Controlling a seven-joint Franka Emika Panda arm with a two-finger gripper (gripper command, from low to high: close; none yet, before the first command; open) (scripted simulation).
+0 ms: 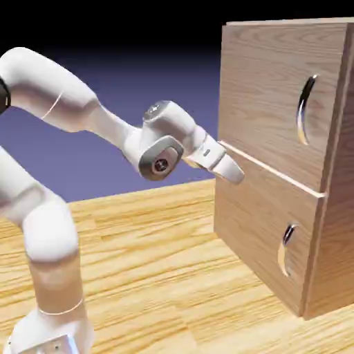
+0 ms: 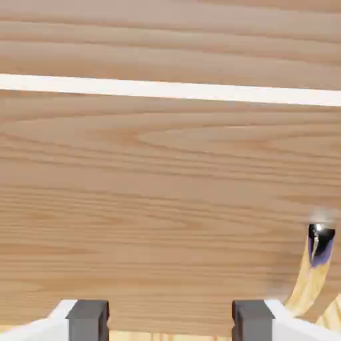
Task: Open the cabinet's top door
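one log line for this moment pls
phase: approach | gripper: open, empty, close to cabinet front near seam between doors | top door: shut | its handle: not grasped

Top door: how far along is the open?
Done: the arm has come part of the way to the cabinet; the gripper hangs in the air short of the front, facing the lower door below the seam. In hand: nothing; the fingertips stand apart, empty, facing wood. Left: the top door looks shut and its handle ungrasped, so reaching, gripping and pulling all remain.
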